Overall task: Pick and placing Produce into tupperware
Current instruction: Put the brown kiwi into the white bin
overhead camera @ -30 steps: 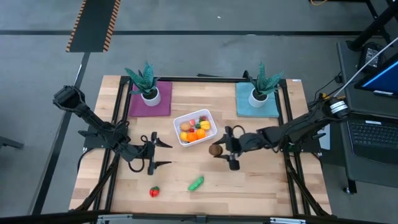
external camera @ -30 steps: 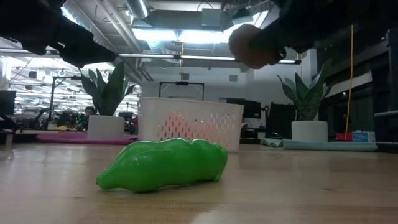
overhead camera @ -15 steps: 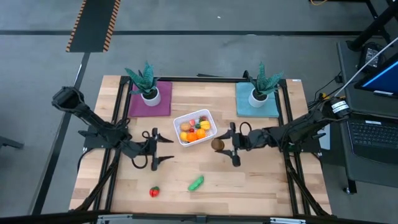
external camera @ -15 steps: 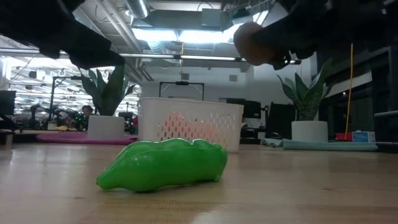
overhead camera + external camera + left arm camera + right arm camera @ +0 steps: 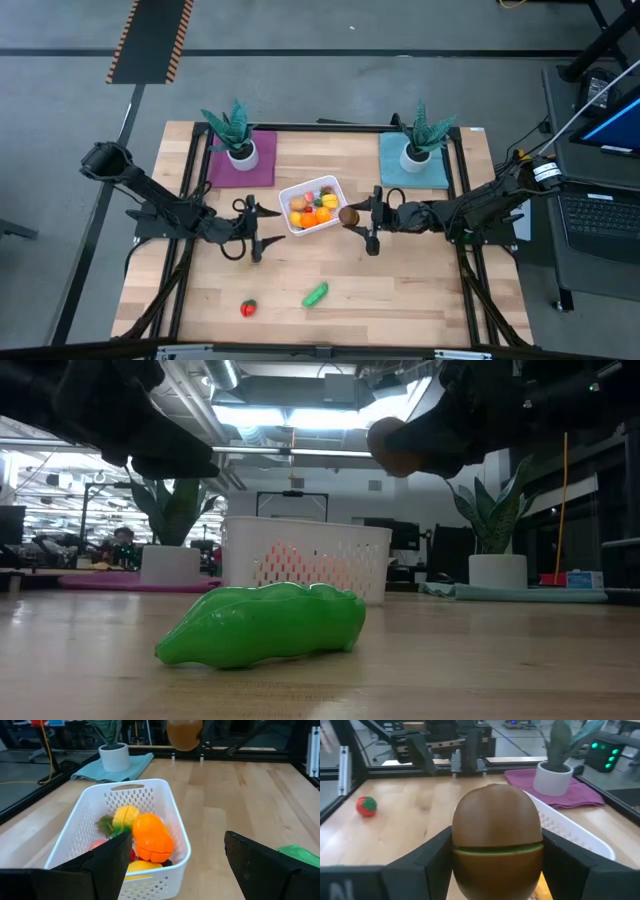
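The white tupperware [image 5: 313, 205] stands mid-table on its base, holding several yellow, orange and red produce pieces [image 5: 150, 837]. My right gripper [image 5: 360, 222] is shut on a brown produce piece [image 5: 348, 216] just right of the tupperware's rim; the piece also hangs high in the low view [image 5: 395, 448]. My left gripper [image 5: 258, 226] is open and empty, left of the tupperware. A long green piece [image 5: 316, 294] and a red piece [image 5: 248, 308] lie on the table near the front edge. My right gripper pinches the brown piece by its two opposite sides [image 5: 462, 851] between its two fingers [image 5: 427, 865]. The fingers come nearly level from the table's right. The piece is lifted clear of the table, beside the tupperware's right rim [image 5: 570, 836].
Two spiky potted plants stand at the back, one on a purple mat [image 5: 241, 158], one on a teal mat [image 5: 413, 160]. A black frame [image 5: 462, 250] runs along the table's sides. Bare wood lies between the tupperware and the front pieces.
My right gripper has carried the brown piece toward the far edge and up to the tupperware's right rim, still clear of the table. My left gripper has swung toward the far edge, closer to the tupperware's left side, staying open.
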Robot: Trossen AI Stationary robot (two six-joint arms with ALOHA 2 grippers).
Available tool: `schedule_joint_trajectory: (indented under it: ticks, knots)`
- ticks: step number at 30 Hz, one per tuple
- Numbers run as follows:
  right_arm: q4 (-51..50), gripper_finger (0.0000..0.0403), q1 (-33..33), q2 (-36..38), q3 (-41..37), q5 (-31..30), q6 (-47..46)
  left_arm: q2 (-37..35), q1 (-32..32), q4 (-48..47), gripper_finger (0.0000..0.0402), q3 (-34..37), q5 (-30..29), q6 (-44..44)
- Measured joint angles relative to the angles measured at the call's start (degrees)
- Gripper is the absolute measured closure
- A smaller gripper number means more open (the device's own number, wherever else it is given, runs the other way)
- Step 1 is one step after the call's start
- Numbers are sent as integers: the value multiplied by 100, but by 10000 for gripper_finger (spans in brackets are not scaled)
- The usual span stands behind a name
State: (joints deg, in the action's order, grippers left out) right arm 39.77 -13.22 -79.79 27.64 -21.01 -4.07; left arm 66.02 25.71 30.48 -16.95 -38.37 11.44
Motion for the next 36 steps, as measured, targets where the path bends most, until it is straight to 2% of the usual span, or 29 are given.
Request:
schedule_joint_trajectory:
  ticks: [4,15,27,32,36]
  knots:
    - [0,158,-1,-2,2,-186,23,0,-87,-2,93,0,0,0]
    - [-27,158,55,-28,55,-165,-18,0,-159,-83,93,0,2,-2]
    - [-14,158,962,-1018,952,740,135,0,-159,-140,93,0,7,-2]
    - [-41,158,1158,-1599,1474,789,280,0,-159,-143,93,0,7,-2]
    - [-235,158,1247,-1783,1861,1089,305,0,-159,-146,93,0,9,-2]
